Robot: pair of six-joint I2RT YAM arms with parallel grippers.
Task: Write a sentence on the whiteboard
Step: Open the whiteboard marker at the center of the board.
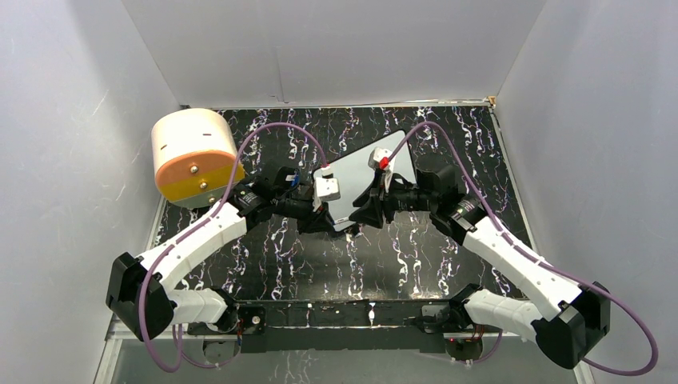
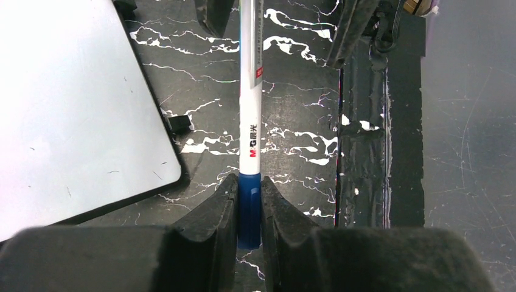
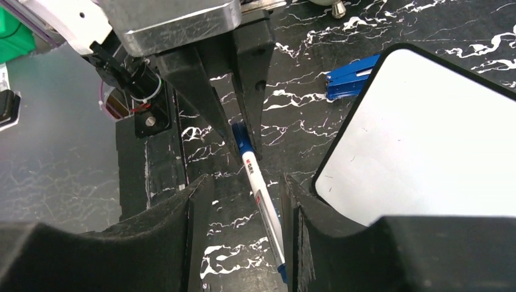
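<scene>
A cream drum (image 1: 194, 156) with an orange band sits at the far-left corner of the black, white-veined worktop (image 1: 320, 264). A small blue piece (image 3: 352, 76) lies flat on it.

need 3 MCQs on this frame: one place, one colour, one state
1. The small black-framed white rectangular whiteboard rests: A on the black marbled table B on a shelf C against the back wall
2. The end of the white-barrelled marker pen in the left gripper is: A red B blue C green
3. The whiteboard is: A blank B half written C full

A: the top view shows it on the table. B: a blue end sits between the shut jaws. A: no lettering shows.
</scene>
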